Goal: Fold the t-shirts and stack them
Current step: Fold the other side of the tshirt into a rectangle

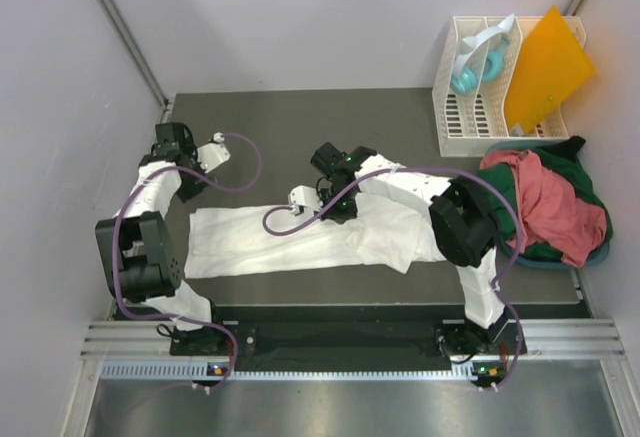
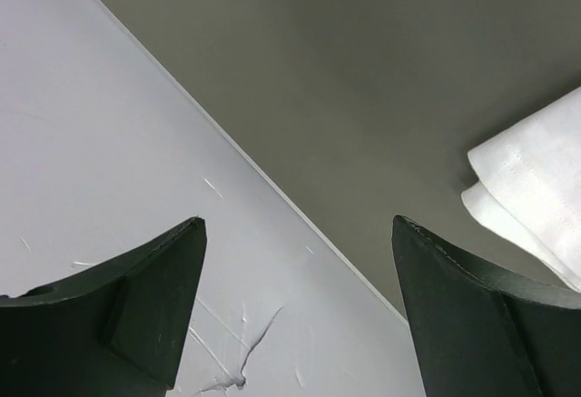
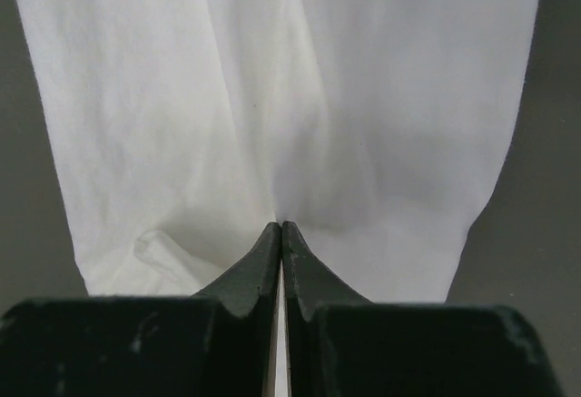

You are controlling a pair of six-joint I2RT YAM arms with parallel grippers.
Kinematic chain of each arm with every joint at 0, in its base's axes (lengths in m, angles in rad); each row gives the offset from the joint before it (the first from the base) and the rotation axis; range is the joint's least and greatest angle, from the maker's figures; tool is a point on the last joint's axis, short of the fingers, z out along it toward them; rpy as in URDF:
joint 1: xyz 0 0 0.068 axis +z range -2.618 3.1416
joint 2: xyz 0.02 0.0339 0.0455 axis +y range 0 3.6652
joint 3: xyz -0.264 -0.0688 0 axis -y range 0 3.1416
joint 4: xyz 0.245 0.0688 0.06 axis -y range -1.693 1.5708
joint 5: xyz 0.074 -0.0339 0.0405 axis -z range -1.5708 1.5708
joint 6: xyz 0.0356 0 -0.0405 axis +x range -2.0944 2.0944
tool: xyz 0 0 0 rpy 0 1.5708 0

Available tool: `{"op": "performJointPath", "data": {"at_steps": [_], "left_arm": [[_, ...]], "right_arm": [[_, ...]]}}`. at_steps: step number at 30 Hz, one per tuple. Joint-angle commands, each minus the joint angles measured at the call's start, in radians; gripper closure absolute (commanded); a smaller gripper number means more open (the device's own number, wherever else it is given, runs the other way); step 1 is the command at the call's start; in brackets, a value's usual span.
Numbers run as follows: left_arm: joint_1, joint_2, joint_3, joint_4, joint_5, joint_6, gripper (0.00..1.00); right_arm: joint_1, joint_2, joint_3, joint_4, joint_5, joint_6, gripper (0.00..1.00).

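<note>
Near edge: two arms, bases side by side.

Right gripper (image 1: 338,203) sits low over the white t-shirt (image 1: 300,237). In its wrist view the fingers (image 3: 263,256) are closed flat together, tips touching the cloth, and creases run in toward the tips. Whether any fabric is caught between them cannot be told.

Left gripper (image 2: 298,224) is spread wide and holds nothing. It hangs over the dark table (image 1: 330,122) near the left wall. Only one folded corner of the white shirt shows in its view, with two layers visible there.

Shirts counted: three.
- White one lies along the near part of the table as a long flat band, folded lengthwise. Its right end is rumpled and partly hidden under the right arm.
- Red t-shirt (image 1: 555,202) is crumpled in a heap at the right edge.
- Green t-shirt (image 1: 578,157) lies under and around the red one, mostly covered, shape unclear.

Far right corner: one white rack (image 1: 455,122), upright, with one orange sheet (image 1: 545,67) leaning in it. A pale blue item in the rack is too small to identify.
</note>
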Motion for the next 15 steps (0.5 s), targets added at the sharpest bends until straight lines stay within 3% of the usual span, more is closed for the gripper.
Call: {"op": "performJointPath", "data": {"at_steps": [1, 15], "left_arm": [[-0.003, 0.001, 0.023, 0.04, 0.013, -0.009, 0.12], [-0.013, 0.035, 0.046, 0.045, 0.013, -0.01, 0.12]], "right_arm": [[0.023, -0.006, 0.042, 0.005, -0.016, -0.013, 1.0], [0.018, -0.015, 0.102, -0.242, -0.105, -0.157, 1.0]]}}
